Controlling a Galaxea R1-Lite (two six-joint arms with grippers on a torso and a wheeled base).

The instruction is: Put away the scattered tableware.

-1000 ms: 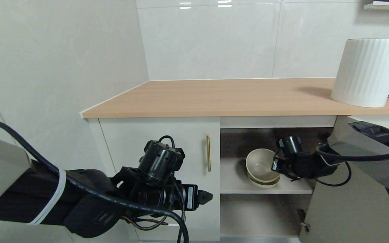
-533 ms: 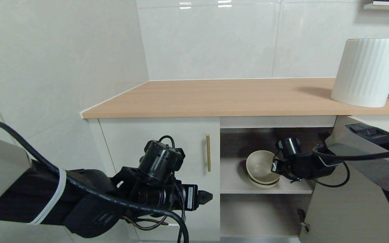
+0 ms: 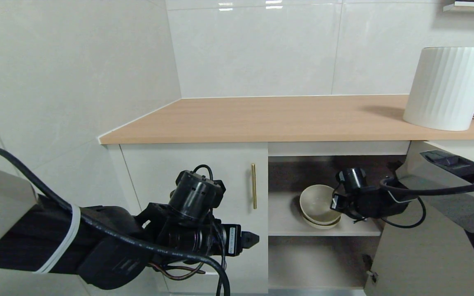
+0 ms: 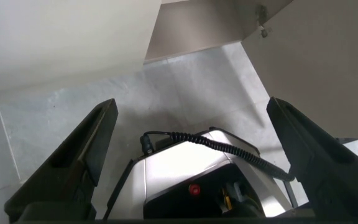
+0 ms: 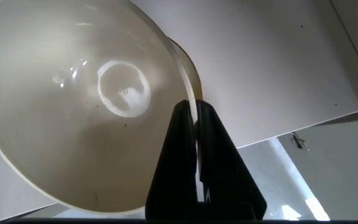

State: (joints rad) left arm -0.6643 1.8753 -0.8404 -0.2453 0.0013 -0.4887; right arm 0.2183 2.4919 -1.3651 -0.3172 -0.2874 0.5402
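Bowl (image 3: 316, 201): judged rigid, light, slick-glazed, breakable. Right claw (image 3: 335, 202) pinches its rim, the best hold; bowl tilted over a 2nd bowl (image 3: 323, 224) on the shelf (image 3: 282, 220). Left claw (image 4: 191, 106) spread, empty.

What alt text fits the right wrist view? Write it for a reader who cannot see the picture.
The right gripper is shut on the rim of a beige bowl, whose hollow faces the camera. The edge of a second dish peeks out behind the bowl, and both are over a white cabinet shelf.
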